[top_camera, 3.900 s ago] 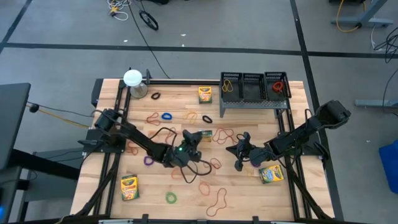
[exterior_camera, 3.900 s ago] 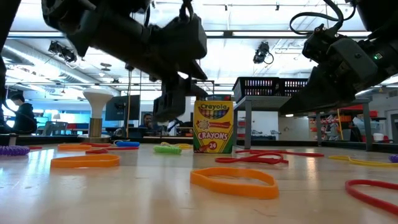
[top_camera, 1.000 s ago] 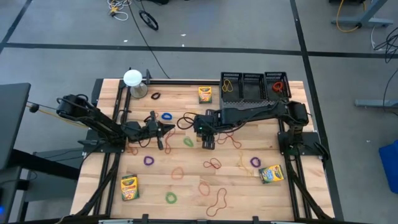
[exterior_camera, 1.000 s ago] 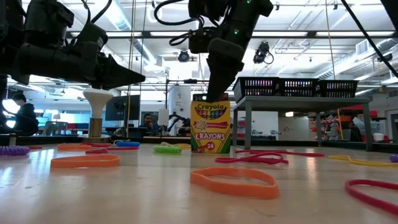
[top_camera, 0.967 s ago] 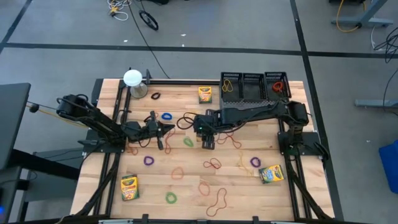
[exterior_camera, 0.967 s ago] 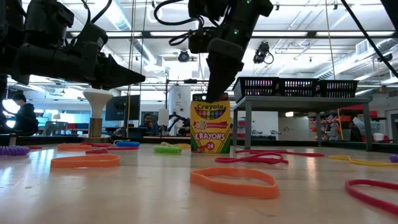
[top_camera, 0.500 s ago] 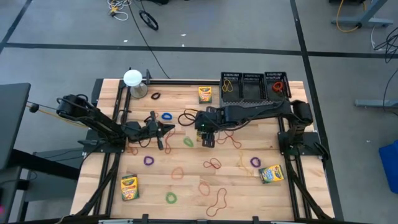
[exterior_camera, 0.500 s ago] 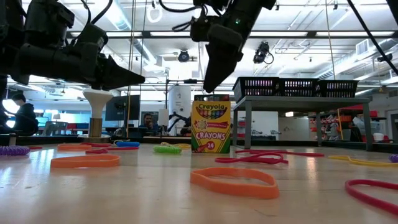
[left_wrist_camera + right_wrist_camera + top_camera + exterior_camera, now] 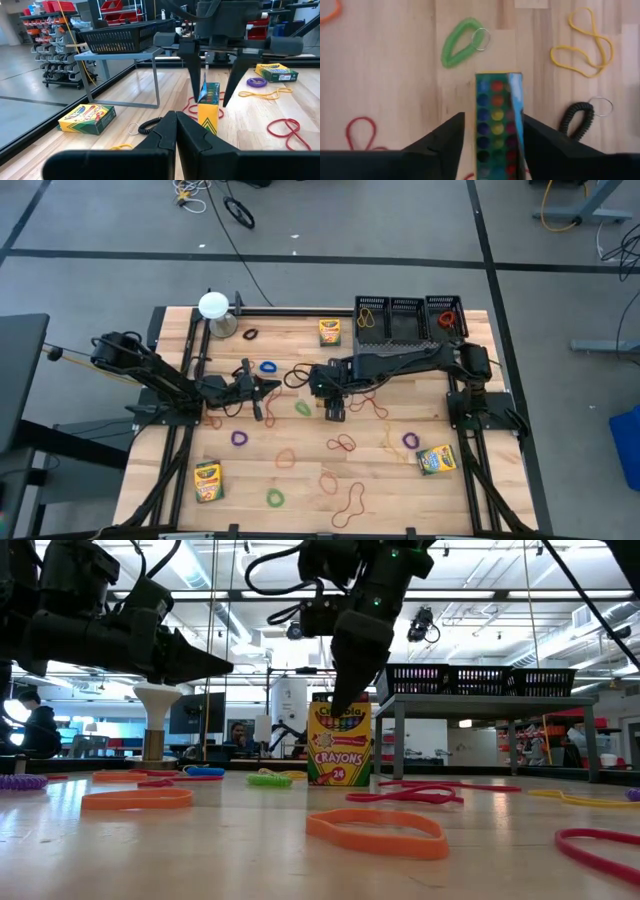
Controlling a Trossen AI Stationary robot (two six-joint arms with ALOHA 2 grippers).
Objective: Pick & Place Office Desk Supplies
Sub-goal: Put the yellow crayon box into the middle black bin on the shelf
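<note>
Right gripper [image 9: 492,135]: fingers spread astride upright yellow-and-green crayon box [image 9: 497,125], mid-table.
Left gripper [image 9: 268,387]: closed, empty, hovering.
Nearby: green coiled loop [image 9: 460,42], black coiled loop [image 9: 577,120].

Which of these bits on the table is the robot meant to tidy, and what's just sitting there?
To tidy: upright crayon box between the right gripper fingers; three other crayon boxes; rubber bands; green coil loop.

Just there: black mesh rack; white round-topped object.

Bright, even overhead light; soft shadows.
</note>
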